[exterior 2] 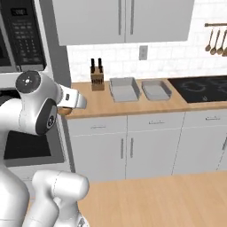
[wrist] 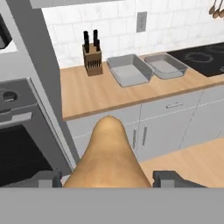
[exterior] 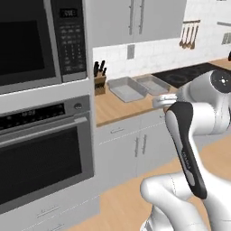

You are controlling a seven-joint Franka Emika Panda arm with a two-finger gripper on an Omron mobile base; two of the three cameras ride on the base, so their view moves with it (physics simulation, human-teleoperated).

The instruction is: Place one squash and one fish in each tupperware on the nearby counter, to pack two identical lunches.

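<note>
The gripper (wrist: 107, 178) is closed around a tan-orange squash (wrist: 108, 157), whose tapered end points toward the counter (wrist: 94, 94) in the hand view (the jaws stand wide apart at either side of it). Two grey tupperware tubs sit side by side on the wood: the left tub (exterior 2: 124, 88) near the knife block (exterior 2: 97, 80), the right tub (exterior 2: 156, 89) just beside the black cooktop (exterior 2: 201, 88). Both tubs look empty. The gripper is well apart from them.
</note>
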